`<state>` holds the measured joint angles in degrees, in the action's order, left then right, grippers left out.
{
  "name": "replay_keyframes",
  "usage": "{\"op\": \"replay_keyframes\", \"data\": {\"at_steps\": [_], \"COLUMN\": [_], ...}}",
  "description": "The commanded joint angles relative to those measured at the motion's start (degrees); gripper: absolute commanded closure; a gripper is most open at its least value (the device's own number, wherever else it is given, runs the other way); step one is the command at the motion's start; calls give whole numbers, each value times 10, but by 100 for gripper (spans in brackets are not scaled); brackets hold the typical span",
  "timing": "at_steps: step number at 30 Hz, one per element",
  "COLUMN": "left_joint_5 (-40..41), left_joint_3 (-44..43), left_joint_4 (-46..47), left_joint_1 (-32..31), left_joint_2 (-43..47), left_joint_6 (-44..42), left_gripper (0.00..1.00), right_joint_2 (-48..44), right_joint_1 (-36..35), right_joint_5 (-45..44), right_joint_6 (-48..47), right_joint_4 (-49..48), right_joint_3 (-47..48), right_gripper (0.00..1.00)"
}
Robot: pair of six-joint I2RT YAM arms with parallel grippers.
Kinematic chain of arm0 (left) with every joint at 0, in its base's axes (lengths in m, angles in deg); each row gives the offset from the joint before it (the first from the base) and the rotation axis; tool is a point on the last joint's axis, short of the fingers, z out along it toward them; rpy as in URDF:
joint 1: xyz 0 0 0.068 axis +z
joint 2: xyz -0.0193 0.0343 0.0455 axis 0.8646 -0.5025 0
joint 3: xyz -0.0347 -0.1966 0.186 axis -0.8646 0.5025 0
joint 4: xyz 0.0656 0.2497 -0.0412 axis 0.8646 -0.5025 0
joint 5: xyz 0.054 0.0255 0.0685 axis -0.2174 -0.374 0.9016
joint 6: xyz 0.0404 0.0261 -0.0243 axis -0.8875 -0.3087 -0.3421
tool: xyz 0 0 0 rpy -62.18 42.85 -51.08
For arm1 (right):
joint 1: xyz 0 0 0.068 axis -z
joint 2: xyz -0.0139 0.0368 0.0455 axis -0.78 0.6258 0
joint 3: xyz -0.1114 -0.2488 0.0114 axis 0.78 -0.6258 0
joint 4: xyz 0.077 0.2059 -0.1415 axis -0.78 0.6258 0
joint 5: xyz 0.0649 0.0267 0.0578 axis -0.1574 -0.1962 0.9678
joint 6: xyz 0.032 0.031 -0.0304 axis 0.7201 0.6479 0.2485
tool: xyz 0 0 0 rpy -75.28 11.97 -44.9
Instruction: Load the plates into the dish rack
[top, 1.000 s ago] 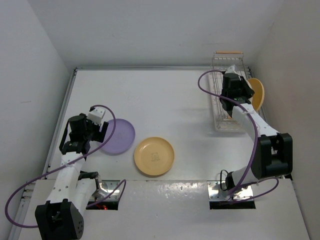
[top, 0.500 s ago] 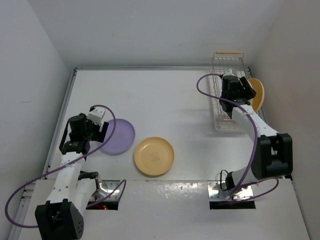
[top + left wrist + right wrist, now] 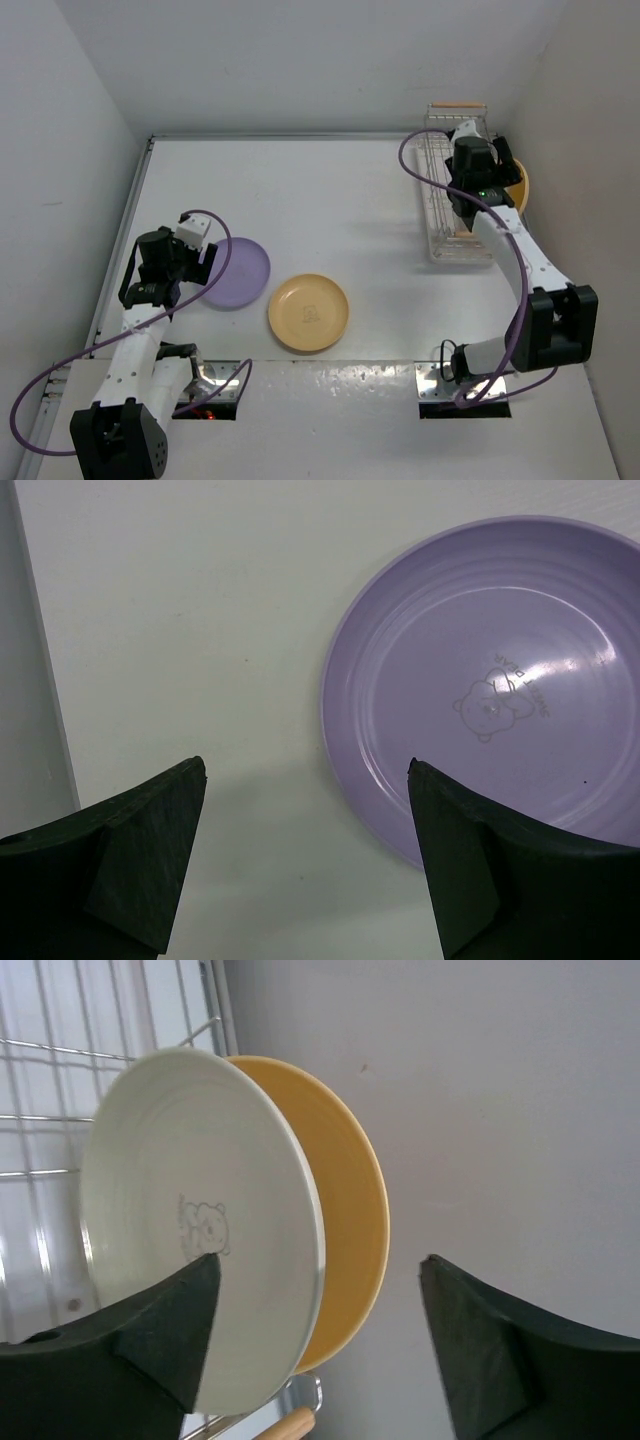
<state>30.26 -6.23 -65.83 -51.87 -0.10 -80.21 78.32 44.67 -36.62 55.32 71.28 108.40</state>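
The lavender plate (image 3: 237, 272) lies flat on the table, also in the left wrist view (image 3: 490, 680). My left gripper (image 3: 203, 263) hovers open at its left rim (image 3: 306, 765), empty. One yellow-orange plate (image 3: 309, 312) lies flat near the table's front middle. The white wire dish rack (image 3: 450, 205) stands at the far right. In the right wrist view a cream plate (image 3: 190, 1220) and the second yellow-orange plate (image 3: 350, 1210) stand upright side by side in the rack (image 3: 60, 1090). My right gripper (image 3: 488, 168) is open (image 3: 320, 1260), its jaws on either side of both plates' rims without touching them.
The right wall (image 3: 500, 1110) is close behind the racked plates. The rack's wooden handles show at its far end (image 3: 455, 104) and in the right wrist view (image 3: 290, 1425). A raised rim (image 3: 120, 240) runs along the table's left edge.
My right gripper has turned and shifted toward the rack's far end. The left arm and the plates on the table have not moved.
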Motion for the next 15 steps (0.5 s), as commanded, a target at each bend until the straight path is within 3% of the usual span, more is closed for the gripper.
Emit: {"op": "replay_keyframes", "data": {"at_steps": [1,2,3,5,10,12,15], "left_joint_5": [-5,-5,-5,-5,-5,-5,-5], "left_joint_3": [0,0,0,0,0,0,0], "left_joint_4": [20,20,20,20,20,20,20], "left_joint_1": [6,6,6,6,6,6,6], "left_joint_2": [9,9,9,9,9,9,3], "left_joint_6": [10,10,10,10,10,10,10], "left_gripper": [14,14,14,14,14,14,14], "right_joint_2": [-33,-36,-44,-58,-66,-41,3], "right_joint_1": [12,20,58,108,181,223,257], "right_joint_5": [31,41,87,148,244,272,391], "right_joint_6": [85,107,157,222,282,309,354], "right_joint_4": [39,51,65,107,123,170,241], "right_joint_3": [55,77,99,123,160,182,253], "right_gripper": [23,31,47,56,58,57,56]}}
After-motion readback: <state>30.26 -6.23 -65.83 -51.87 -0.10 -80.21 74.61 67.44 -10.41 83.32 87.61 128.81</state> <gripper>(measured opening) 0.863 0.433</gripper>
